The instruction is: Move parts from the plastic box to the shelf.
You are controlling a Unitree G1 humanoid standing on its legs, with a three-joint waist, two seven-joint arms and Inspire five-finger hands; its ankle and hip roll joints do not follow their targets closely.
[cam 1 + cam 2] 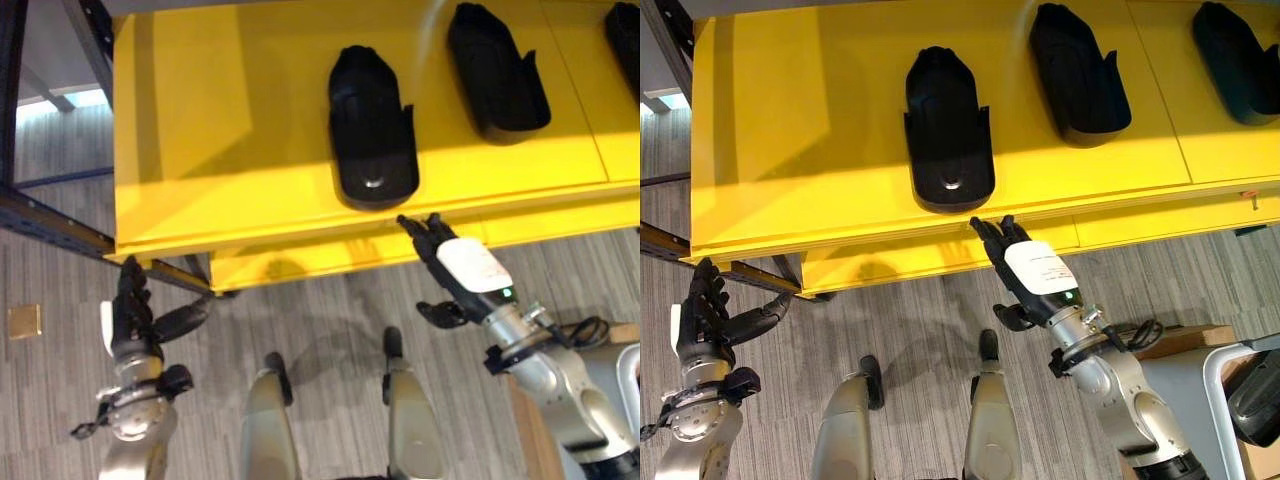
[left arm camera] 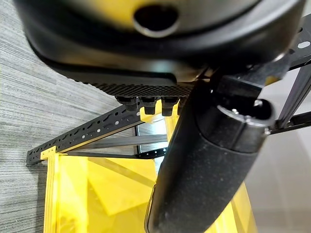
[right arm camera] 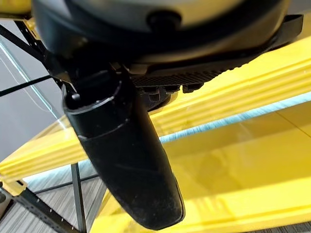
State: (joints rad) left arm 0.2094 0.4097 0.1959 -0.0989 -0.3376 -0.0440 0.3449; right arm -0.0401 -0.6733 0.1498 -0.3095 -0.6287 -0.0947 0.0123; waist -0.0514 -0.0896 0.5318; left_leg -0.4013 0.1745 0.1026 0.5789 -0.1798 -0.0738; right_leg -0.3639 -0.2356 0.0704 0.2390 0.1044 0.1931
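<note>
We see three black moulded parts on the yellow shelf point(image 1: 200, 120): the nearest part point(image 1: 372, 130) lies close to the front edge, a second part point(image 1: 496, 70) sits further back and a third part point(image 1: 1235, 60) off to the right. We judge a pick just beginning. Our right hand point(image 1: 1025, 265) hovers just before the edge, fingers straight and empty; our left hand point(image 1: 135, 315) hangs relaxed, holding nothing
</note>
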